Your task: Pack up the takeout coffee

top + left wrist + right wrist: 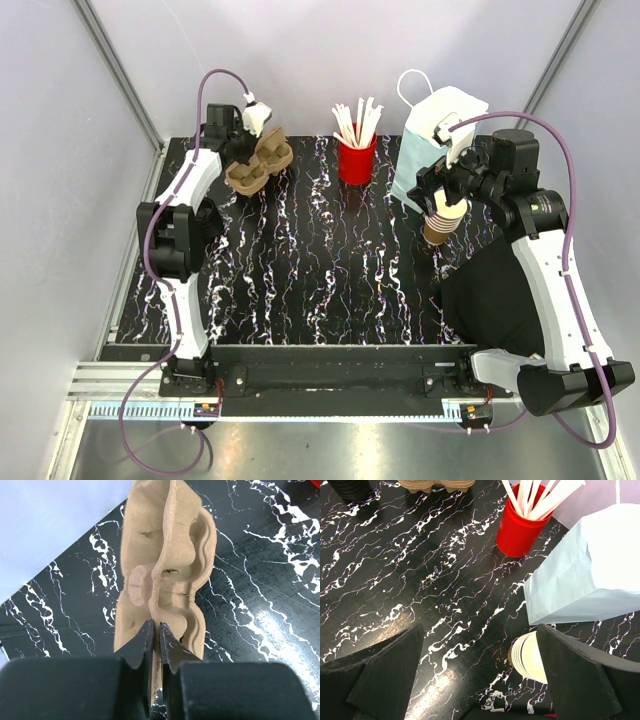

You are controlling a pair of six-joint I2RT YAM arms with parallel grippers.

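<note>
**Top view.** Black marbled desk (320, 280).
- Left claw (245, 148) is at the far left, clamped on the pulp cup carrier (262, 160). The carrier sits roughly level, with its wells facing up. Probably a grip on its thin wall, the only part narrow enough to pinch.
- Red cup (357, 160) of white sticks (355, 120) stands far centre.
- Pale blue bag (440, 130) stands upright at far right, mouth up, ready for loading from above.
- Right claw (447, 195) hangs over the nested stack of brown cups (443, 224), just in front of the bag.
- No lone takeout coffee cup can be picked out anywhere. The only brown cups in view are those in the stack.

**Left wrist.** Fingers (145, 640) are pressed together on the carrier's central ridge, with only the pulp wall between them. The carrier (170, 555) is upright and extends away from the claw. A cup well is visible on each side, and both look empty.

**Right wrist.**
- Right claw (480, 630) is spread fully wide and holds nothing.
- The stack (532, 656) sits low, close beside the right finger (580, 675) rather than centred. Its rims are layered, so it is several cups nested together.
- The bag (590, 570) is just beyond the stack, and the red cup (520, 530) is farther left.

**Judgement.** The wide spread suits straddling the stack's top rim. A single cup apparently has to come off the stack before anything can be packed.
</note>
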